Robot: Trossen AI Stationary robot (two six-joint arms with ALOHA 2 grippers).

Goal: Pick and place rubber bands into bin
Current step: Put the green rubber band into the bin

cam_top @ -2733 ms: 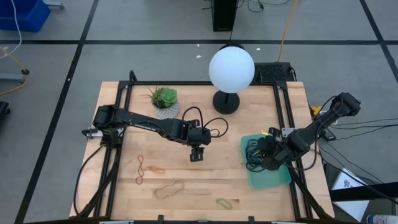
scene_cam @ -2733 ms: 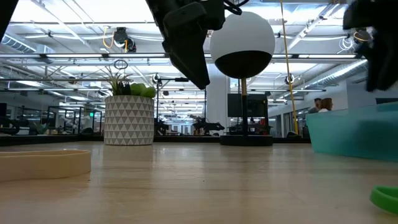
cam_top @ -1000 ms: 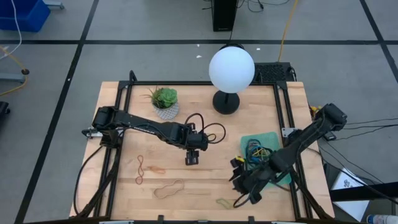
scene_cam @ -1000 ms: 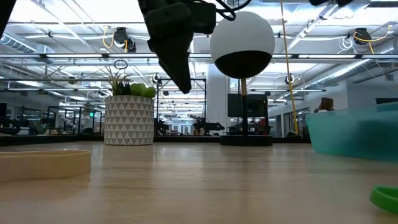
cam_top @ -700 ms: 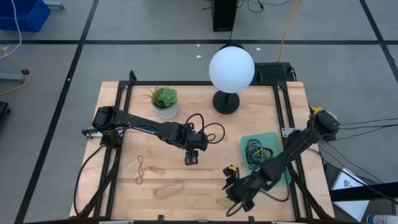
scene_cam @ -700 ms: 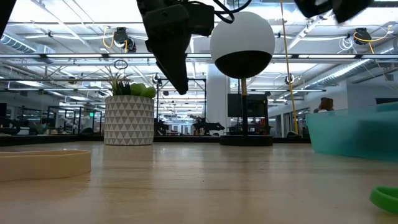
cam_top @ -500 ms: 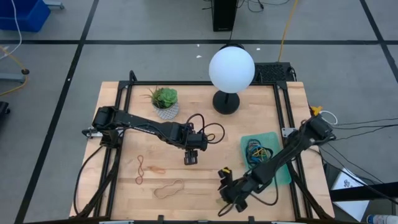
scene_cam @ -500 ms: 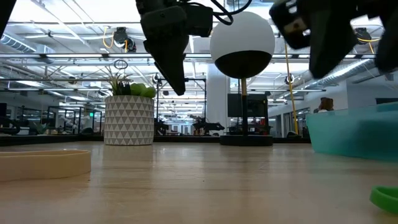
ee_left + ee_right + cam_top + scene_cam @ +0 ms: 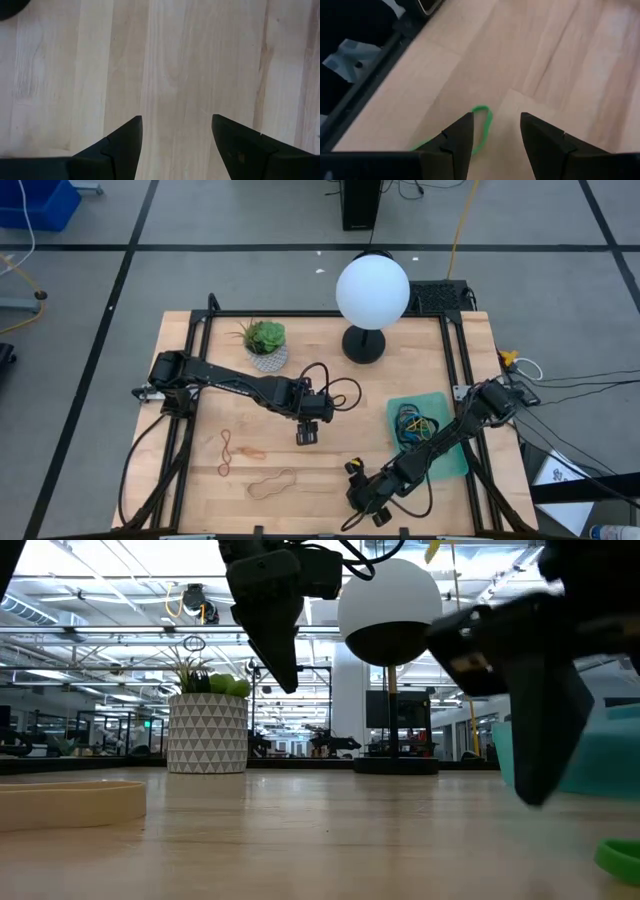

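A yellow-green rubber band [image 9: 481, 125] lies flat on the wooden table near its near edge. It also shows in the low view [image 9: 620, 858]. My right gripper [image 9: 496, 120] is open above it, clear of the table, with one end of the band between the fingers and the rest running under one finger. In the high view my right gripper [image 9: 362, 505] hides the band. My left gripper [image 9: 305, 435] is open and empty over the bare table middle. The teal bin [image 9: 445, 458] at the right holds several bands [image 9: 413, 420].
Tan and reddish bands [image 9: 240, 450] and a tan band [image 9: 272, 483] lie at the near left. A white patterned plant pot [image 9: 265, 345] and a globe lamp [image 9: 372, 292] stand at the far side. The table's near edge and black frame [image 9: 365, 95] are close to my right gripper.
My right gripper has swung away from the bin toward the table's near edge and left, coming down over the yellow-green band; in the low view it has dropped into the picture. The band has not moved.
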